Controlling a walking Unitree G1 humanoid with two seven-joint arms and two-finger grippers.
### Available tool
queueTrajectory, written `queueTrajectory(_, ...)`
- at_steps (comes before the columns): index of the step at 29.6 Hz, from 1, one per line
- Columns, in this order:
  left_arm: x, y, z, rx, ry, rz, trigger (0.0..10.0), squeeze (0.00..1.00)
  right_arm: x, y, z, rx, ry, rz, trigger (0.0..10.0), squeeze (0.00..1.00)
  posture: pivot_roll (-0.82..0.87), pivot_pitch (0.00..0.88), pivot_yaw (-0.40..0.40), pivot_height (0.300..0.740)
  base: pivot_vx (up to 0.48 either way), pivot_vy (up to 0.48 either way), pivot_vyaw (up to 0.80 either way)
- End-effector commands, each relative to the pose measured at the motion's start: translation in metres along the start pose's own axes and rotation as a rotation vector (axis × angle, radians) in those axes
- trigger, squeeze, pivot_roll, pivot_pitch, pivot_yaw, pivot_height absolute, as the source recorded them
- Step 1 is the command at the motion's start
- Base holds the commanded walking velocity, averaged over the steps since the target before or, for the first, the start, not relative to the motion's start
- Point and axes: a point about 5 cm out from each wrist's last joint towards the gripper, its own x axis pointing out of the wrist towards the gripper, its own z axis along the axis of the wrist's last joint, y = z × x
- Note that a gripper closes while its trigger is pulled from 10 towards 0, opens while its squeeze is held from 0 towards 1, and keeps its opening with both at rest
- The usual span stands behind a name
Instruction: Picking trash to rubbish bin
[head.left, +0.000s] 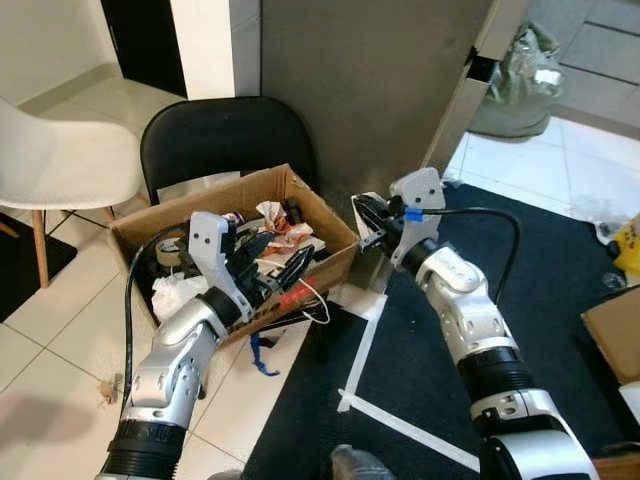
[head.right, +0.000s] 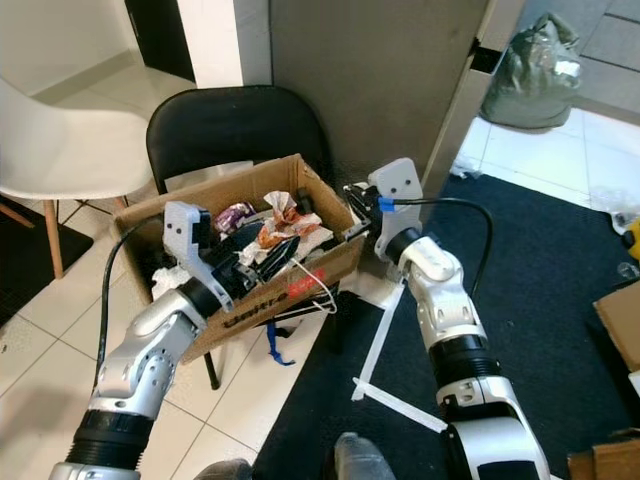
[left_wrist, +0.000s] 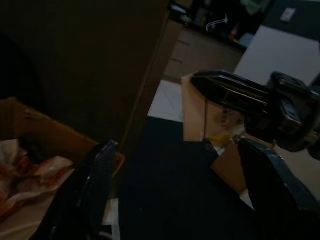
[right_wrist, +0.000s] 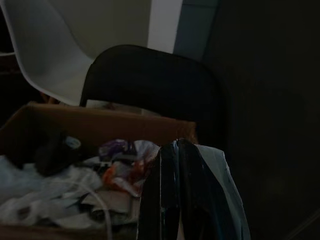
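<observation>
One brown cardboard box (head.left: 335, 232) full of crumpled trash, on one black chair (head.left: 225, 135). Left hand (head.left: 290, 268) spread, over box. Right hand (head.left: 366, 218) at box's 3 o'clock rim, clenched on pale plastic scrap (right_wrist: 222, 185).

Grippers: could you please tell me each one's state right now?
Left gripper: open, empty, over the cardboard box.
Right gripper: shut on a pale wrapper.

The cardboard box (head.left: 300, 195) hides most of the black chair's (head.left: 215, 135) seat; deep inside the box, the heaped trash (head.right: 270, 235) is too tangled to identify.
</observation>
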Motion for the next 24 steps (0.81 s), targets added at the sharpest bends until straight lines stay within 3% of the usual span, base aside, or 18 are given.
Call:
queueTrajectory(1, -0.001, -0.001, -0.003, -0.003, 0.008, -0.007, 10.0, 0.0, -0.001, 0.002, 0.001, -0.019, -0.002, 0.027, 10.0, 0.0, -0.03, 0.0, -0.04, 0.74, 0.394, 0.0, 0.0)
queueTrajectory(3, -0.001, 0.0, -0.003, -0.003, 0.008, -0.008, 10.0, 0.0, -0.001, 0.002, 0.001, -0.022, -0.003, 0.032, 10.0, 0.0, -0.03, 0.0, -0.04, 0.74, 0.394, 0.0, 0.0)
queueTrajectory(11, -0.001, 0.0, -0.002, 0.0, 0.006, -0.005, 10.0, 0.0, -0.001, 0.006, 0.002, -0.048, 0.011, 0.069, 10.0, 0.0, -0.03, 0.0, -0.037, 0.74, 0.383, 0.0, 0.8)
queueTrajectory(18, -0.007, -0.002, -0.002, -0.012, 0.026, -0.02, 10.0, 0.0, 0.005, 0.005, 0.01, -0.109, 0.026, 0.049, 10.0, 0.0, -0.02, 0.0, -0.035, 0.74, 0.0, 0.0, 0.23)
queueTrajectory(20, -0.02, -0.006, -0.006, -0.049, 0.096, -0.081, 10.0, 0.0, 0.012, 0.0, 0.021, -0.218, 0.051, 0.019, 10.0, 0.0, -0.02, 0.0, -0.036, 0.74, 0.0, 0.0, 0.0)
queueTrajectory(24, -0.029, -0.01, -0.007, -0.056, 0.136, -0.118, 10.0, 0.0, 0.019, 0.0, 0.03, -0.301, 0.048, 0.021, 10.0, 0.0, -0.01, 0.0, -0.039, 0.74, 0.0, 0.0, 0.0)
